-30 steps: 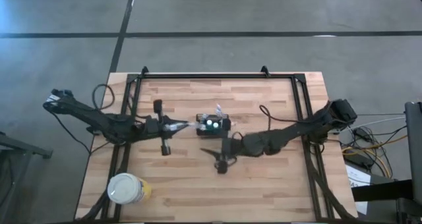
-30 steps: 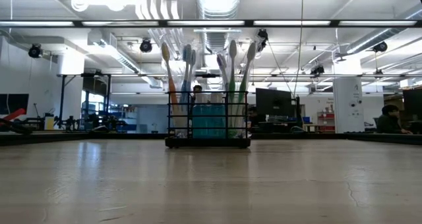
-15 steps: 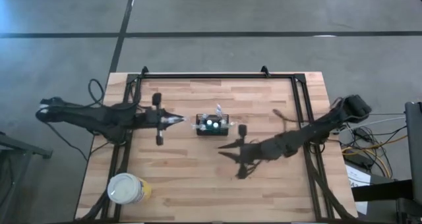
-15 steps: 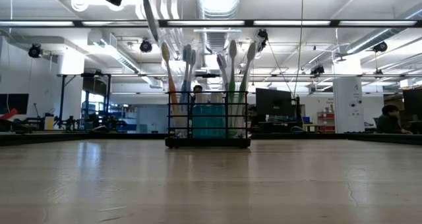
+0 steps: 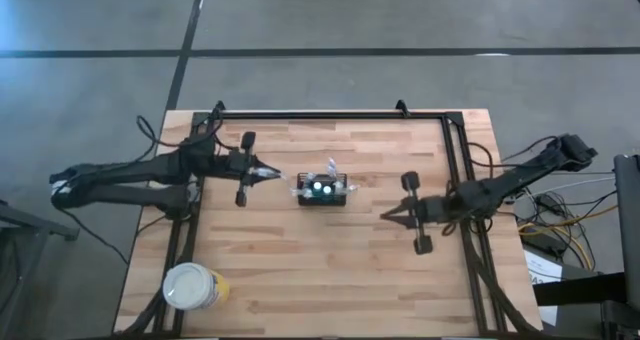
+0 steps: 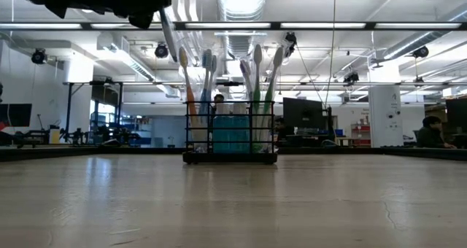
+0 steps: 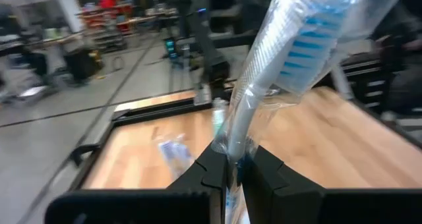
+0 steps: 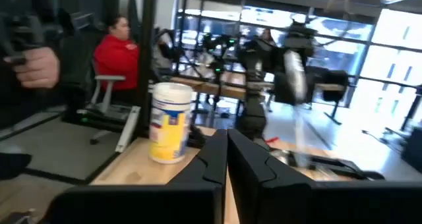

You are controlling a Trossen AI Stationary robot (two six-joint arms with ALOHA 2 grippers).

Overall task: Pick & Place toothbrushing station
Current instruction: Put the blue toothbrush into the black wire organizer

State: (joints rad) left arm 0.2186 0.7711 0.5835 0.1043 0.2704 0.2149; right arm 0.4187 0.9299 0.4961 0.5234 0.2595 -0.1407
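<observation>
The toothbrushing station (image 5: 322, 190), a small black wire-mesh caddy (image 6: 230, 135), stands on its base at mid-table with several toothbrushes upright in it. Left of it and above the table, my left gripper (image 5: 262, 171) is shut on a toothbrush in a clear wrapper (image 7: 290, 46). That brush also shows in the low view as a pale slanting stick (image 6: 167, 25). My right gripper (image 5: 388, 216) is to the caddy's right, shut and holding nothing (image 8: 227, 159). My left gripper pinches the wrapped toothbrush's handle (image 7: 234, 148) between its two fingers, which lie roughly level and point toward the caddy. The brush sticks out beyond the fingertips handle end foremost, with its blue-bristled head (image 7: 315, 36) pointing up and back toward the wrist. It is clear of the table and the caddy.
A round white-and-yellow cup (image 5: 190, 285) stands near the table's front left corner and shows in the right wrist view (image 8: 170, 122). A black frame runs along the table's left, far and right edges (image 5: 320, 116). People sit in the room beyond (image 8: 117, 53).
My right gripper has drawn back from in front of the caddy toward the table's right edge and has shut on nothing. My left gripper, still holding the wrapped toothbrush, has swung a little away from the caddy toward the far left. The caddy has stayed put.
</observation>
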